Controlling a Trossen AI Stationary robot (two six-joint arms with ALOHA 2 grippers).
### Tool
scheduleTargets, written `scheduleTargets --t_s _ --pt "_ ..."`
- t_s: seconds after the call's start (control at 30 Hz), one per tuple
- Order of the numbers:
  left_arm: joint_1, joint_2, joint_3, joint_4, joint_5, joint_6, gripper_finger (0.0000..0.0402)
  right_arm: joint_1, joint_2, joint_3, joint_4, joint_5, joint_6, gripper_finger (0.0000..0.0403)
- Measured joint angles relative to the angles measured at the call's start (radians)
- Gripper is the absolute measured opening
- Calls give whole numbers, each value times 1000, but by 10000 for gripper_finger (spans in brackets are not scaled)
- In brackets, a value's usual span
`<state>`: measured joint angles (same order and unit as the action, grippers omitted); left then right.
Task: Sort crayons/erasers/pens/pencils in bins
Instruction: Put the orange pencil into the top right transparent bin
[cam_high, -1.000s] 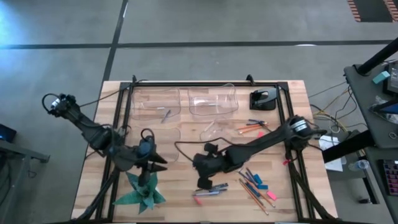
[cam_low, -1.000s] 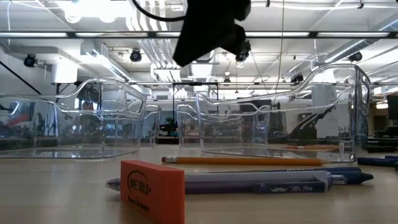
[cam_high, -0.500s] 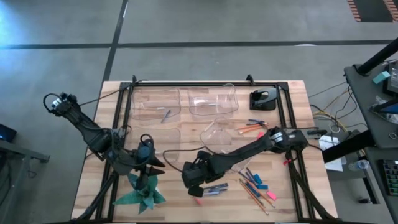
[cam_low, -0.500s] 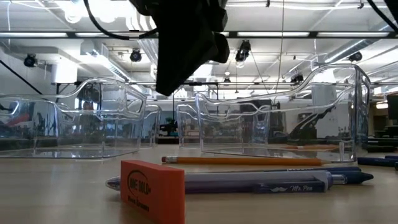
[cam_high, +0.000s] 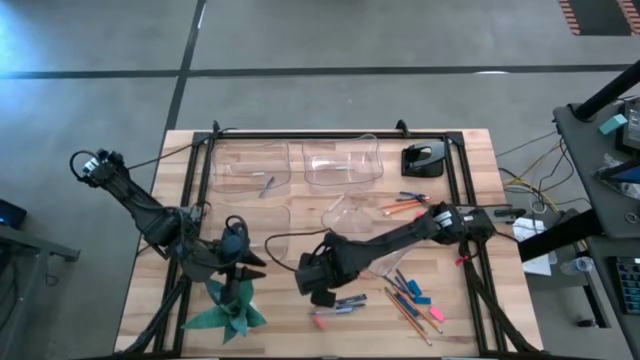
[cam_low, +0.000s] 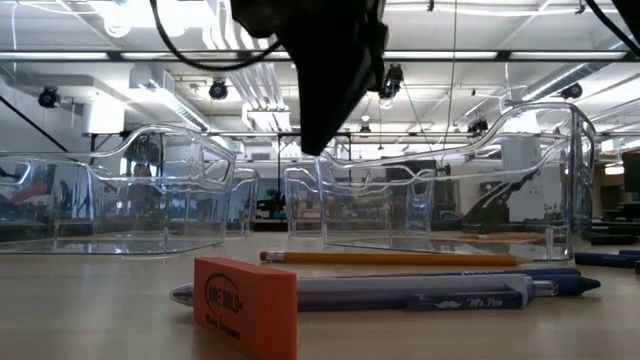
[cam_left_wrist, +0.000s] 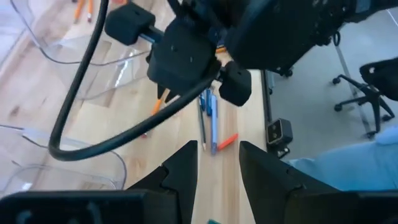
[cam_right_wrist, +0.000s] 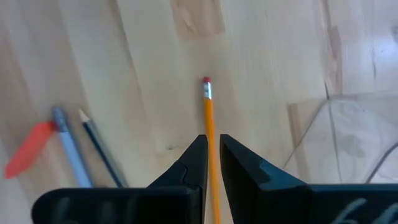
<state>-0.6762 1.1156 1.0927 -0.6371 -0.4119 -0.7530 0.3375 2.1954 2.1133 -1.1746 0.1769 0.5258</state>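
Note:
An orange pencil (cam_right_wrist: 208, 118) lies flat on the table, with pens (cam_high: 345, 303) and a pink eraser (cam_high: 318, 322) beside it. My right gripper (cam_right_wrist: 212, 140) hangs shut above this pencil, clear of the table in the low view (cam_low: 318, 148). More pencils (cam_high: 405, 210), blue crayons and erasers (cam_high: 410, 290) lie to the right. Clear bins (cam_high: 250, 165) (cam_high: 342, 162) stand at the far side, and another bin (cam_high: 350, 210) is nearer the middle. My left gripper (cam_left_wrist: 217, 146) waits open over the near left (cam_high: 243, 262), with nothing between its fingers.
A green folded-paper star (cam_high: 232, 312) lies at the near left under my left arm. A black device (cam_high: 425, 160) sits at the far right corner. In the low view an orange eraser (cam_low: 245, 307), a pen (cam_low: 400, 294) and a pencil (cam_low: 390, 258) lie in front of the bins.
My right gripper has tipped to point more steeply down. It has shifted a little toward the table's left over the pens and pencil and sunk slightly. It has stayed shut. Nothing on the table has moved.

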Motion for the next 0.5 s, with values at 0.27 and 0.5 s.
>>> scheduleTargets --t_s 0.27,0.5 --pt "0 0 0 1 -16 -1 105 -8 0 -61 6 -20 -2 47" --pt "1 0 0 5 -18 -28 105 -19 20 -69 58 -45 -2 115"
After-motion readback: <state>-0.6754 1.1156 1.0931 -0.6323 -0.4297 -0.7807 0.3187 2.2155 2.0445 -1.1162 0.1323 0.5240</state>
